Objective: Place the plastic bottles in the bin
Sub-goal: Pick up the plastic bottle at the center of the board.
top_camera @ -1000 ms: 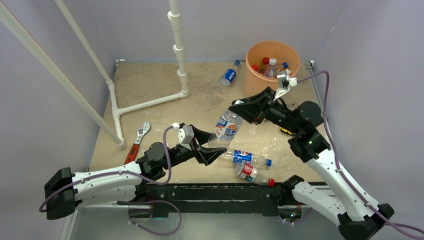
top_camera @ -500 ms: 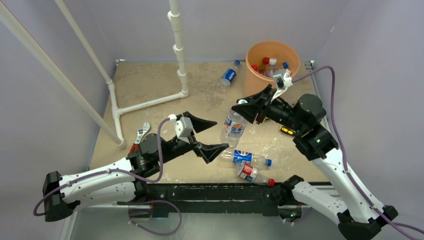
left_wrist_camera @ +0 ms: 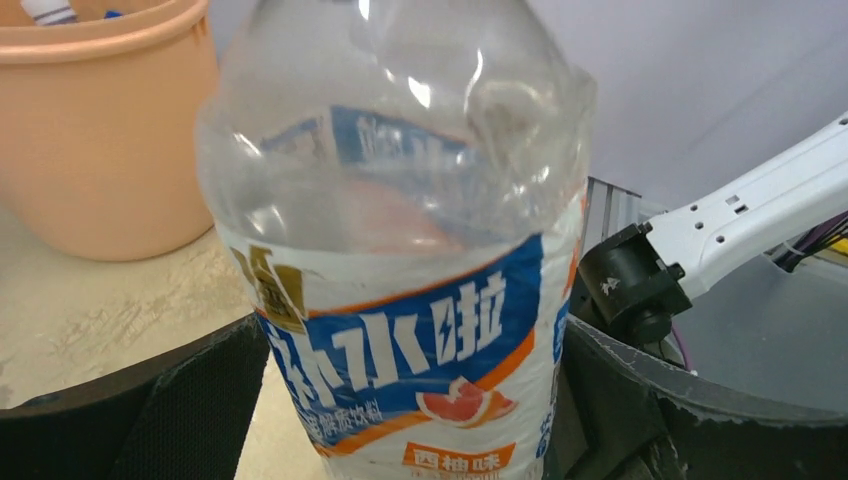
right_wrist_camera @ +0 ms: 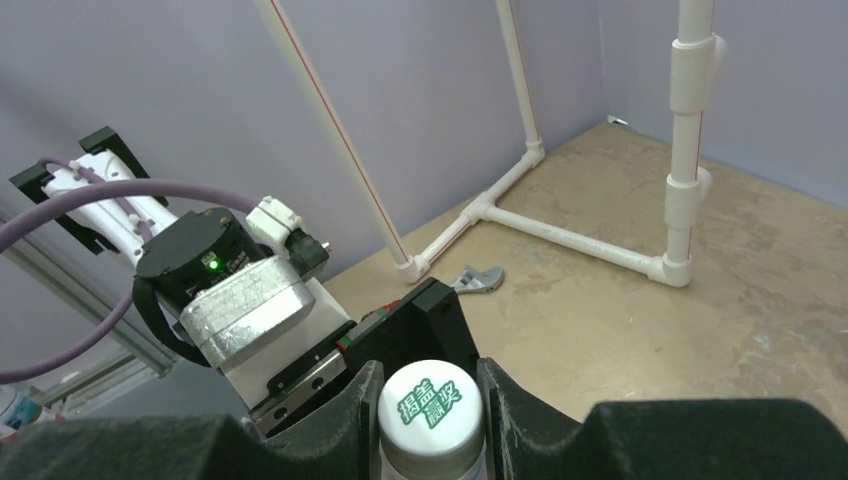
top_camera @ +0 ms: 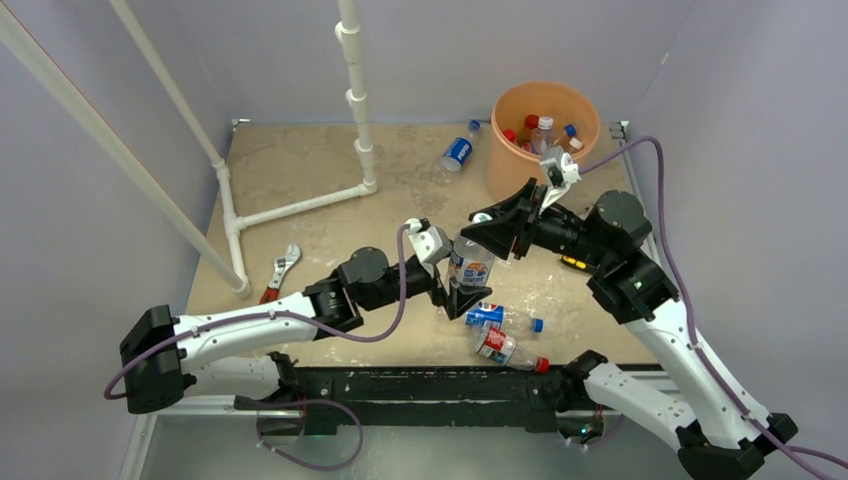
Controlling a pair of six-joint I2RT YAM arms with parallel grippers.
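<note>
A clear plastic bottle [top_camera: 470, 262] with a blue, white and orange label [left_wrist_camera: 400, 340] hangs upright over the middle of the table. My right gripper [top_camera: 478, 224] is shut on its white cap [right_wrist_camera: 432, 408] from the right. My left gripper [top_camera: 457, 277] is open, with a finger on each side of the bottle's lower body [left_wrist_camera: 410, 420]. The orange bin [top_camera: 510, 160] stands at the back right with several bottles [top_camera: 540, 130] inside. Another bottle [top_camera: 458, 152] lies left of the bin. Two more lie near the front edge, one blue-labelled [top_camera: 490, 315] and one red-labelled [top_camera: 500, 347].
A white pipe frame [top_camera: 300, 205] stands across the back left, with slanted poles running to the near left. A red-handled wrench [top_camera: 280, 275] lies by the frame's near foot. A yellow-and-black tool [top_camera: 572, 262] lies under my right arm.
My left gripper let go of the bottle, opened wide, pulled back, then reached right until its fingers straddled the bottle. My right gripper kept the cap and the bottle swung upright.
</note>
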